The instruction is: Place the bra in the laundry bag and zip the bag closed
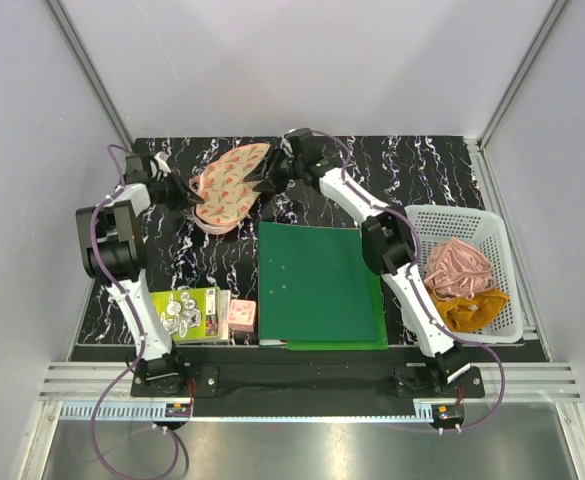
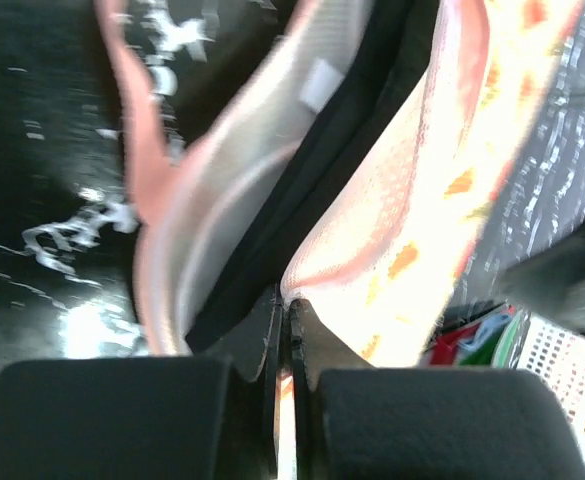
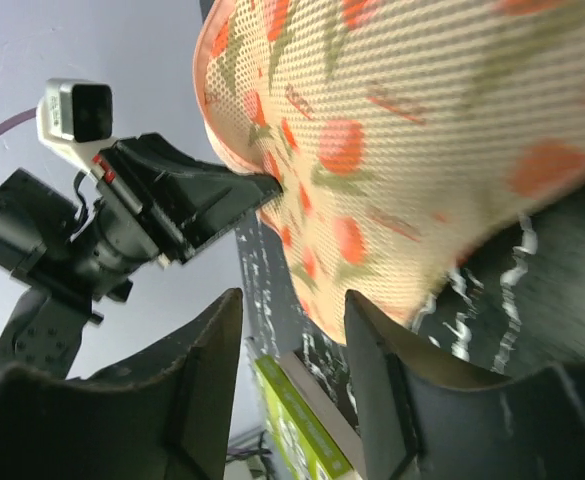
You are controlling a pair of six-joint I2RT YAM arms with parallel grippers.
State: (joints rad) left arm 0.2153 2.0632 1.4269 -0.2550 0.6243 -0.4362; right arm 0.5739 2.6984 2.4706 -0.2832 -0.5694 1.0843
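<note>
The laundry bag (image 1: 228, 187), peach-pink with red tulips, lies at the back left of the table, its upper half raised off the lower half. My left gripper (image 1: 189, 197) is at its left side. In the left wrist view the gripper (image 2: 290, 305) is shut on the rim of the printed upper half (image 2: 422, 200). The black bra (image 2: 324, 165) shows as a dark band between that half and the pale inside (image 2: 222, 200). My right gripper (image 1: 266, 182) is open at the bag's right side; in the right wrist view it (image 3: 292, 310) is empty, near the bag (image 3: 422, 130).
A green folder (image 1: 317, 285) lies in the middle. A white basket (image 1: 452, 212) at the right holds a pink satin cloth (image 1: 459, 265) and a mustard cloth (image 1: 470, 308). A green box (image 1: 192, 312) and a small pink box (image 1: 241, 316) sit at the front left.
</note>
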